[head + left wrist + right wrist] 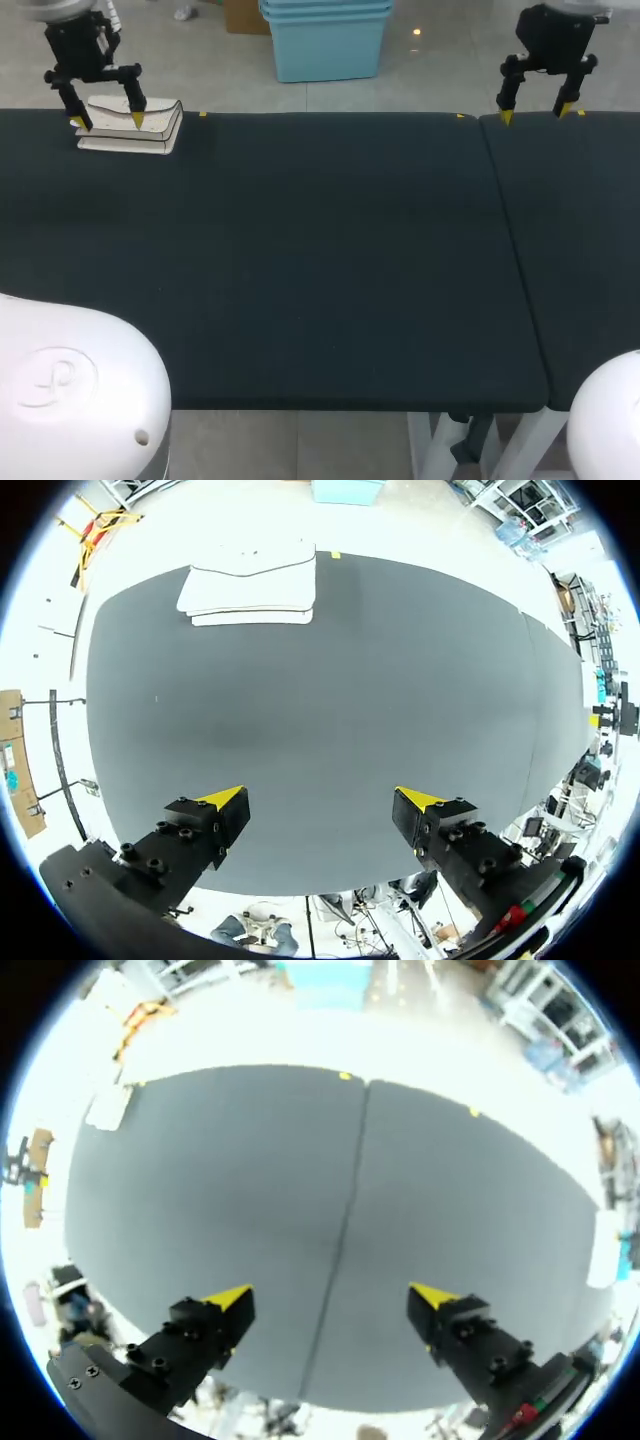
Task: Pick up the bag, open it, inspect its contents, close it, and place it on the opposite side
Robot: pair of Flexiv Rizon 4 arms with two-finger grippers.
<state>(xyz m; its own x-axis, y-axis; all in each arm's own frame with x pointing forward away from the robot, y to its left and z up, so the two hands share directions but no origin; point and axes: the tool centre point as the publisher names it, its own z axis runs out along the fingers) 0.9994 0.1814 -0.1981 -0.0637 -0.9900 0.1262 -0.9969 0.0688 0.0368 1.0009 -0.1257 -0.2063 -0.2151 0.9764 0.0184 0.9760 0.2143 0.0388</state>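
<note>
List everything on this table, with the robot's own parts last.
Bag: one, white, lying flat at the table's far left corner.
Table: one, dark, two panels meeting at a seam right of the middle.
Tape marks: at least two, yellow, along the far edge.
Left arm: one, black, above the far left corner, clear of the bag; yellow-tipped jaws open, empty.
Right arm: one, black, above the far right edge; yellow-tipped jaws open, empty.

Bright, even light from overhead. Pale, soft sheen on the dark table [330, 710] ahead of the left gripper [320, 802]. Faint, diffuse shadows only. White bag [108, 1107], far to the left of the right gripper [330, 1298], washed out by glare. Yellow fingertips [232, 1297] evenly lit.
</note>
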